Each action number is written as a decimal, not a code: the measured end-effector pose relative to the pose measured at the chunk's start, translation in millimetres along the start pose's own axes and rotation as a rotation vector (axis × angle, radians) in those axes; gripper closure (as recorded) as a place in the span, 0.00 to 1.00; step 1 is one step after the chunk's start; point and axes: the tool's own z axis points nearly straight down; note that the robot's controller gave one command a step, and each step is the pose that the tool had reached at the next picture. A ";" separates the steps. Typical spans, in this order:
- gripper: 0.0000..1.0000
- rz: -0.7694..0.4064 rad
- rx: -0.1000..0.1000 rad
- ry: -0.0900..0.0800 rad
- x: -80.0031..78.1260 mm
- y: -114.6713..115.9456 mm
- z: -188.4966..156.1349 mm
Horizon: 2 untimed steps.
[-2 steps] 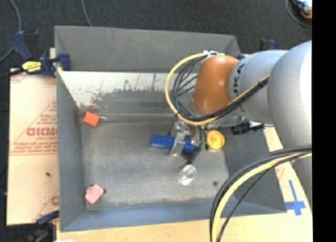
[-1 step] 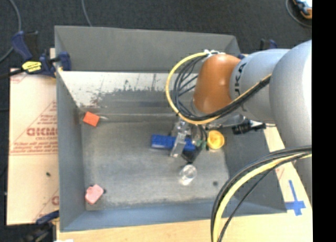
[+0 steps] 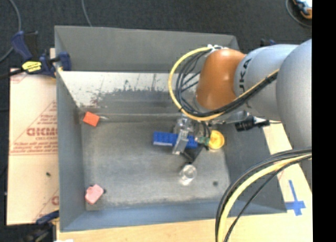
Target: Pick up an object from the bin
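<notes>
The end effector stands at the right end of a flat blue plastic block, right of the middle of the grey metal bin. Whether it is apart or together cannot be told. The block is probably light, stiff and smooth: grip across its narrow sides.

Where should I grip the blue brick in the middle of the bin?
Probably across the narrow width of the blue brick, at its free left half, coming straight down: it lies flat, and the gripper covers its right end.
</notes>
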 end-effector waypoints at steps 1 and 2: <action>1.00 0.000 -0.002 -0.009 -2.5 0.2 -16.3; 1.00 0.000 -0.001 -0.005 -1.7 -0.2 -26.4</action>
